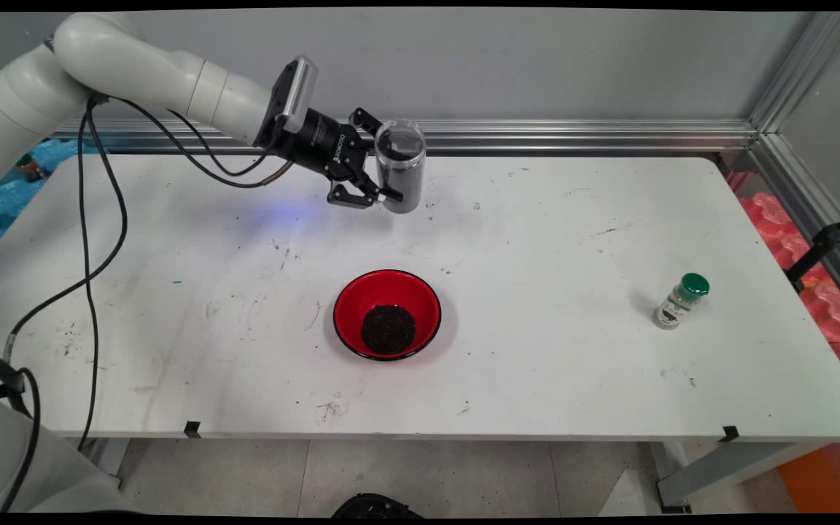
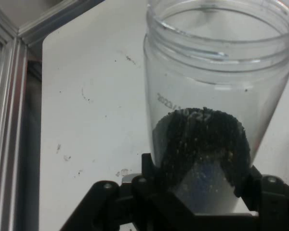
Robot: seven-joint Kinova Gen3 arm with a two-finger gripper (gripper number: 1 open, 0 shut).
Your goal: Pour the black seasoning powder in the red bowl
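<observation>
My gripper [image 1: 378, 164] is clamped on a clear jar [image 1: 399, 166], one finger pressed to each side of it. I hold it above the far part of the table [image 1: 573, 240], upright or nearly so, with its open mouth at the top. In the hand view the jar [image 2: 214, 101] fills most of the picture right in front of me, and my fingers [image 2: 149, 168] hug its lower part from both sides, spread only as wide as the jar itself. The gripper [image 2: 197, 180] closes around the band where the dark grains [image 2: 202, 139] sit; they fill the lower part of the jar, and the upper part is see-through. A faint printed line of small characters shows on the jar's wall just above the grains; I cannot read it.

Nearer the camera, well apart from what I hold, a red bowl [image 1: 387, 314] with a dark rim sits on the table around its middle. A round heap of the same kind of dark grains [image 1: 388, 329] lies in the bottom of the bowl. Far off to the picture's right stands a small bottle [image 1: 680, 301] with a green cap, on its own. Black cables [image 1: 103, 240] hang from my arm down the picture's left side. Scattered dark specks and scuffs mark the tabletop.
</observation>
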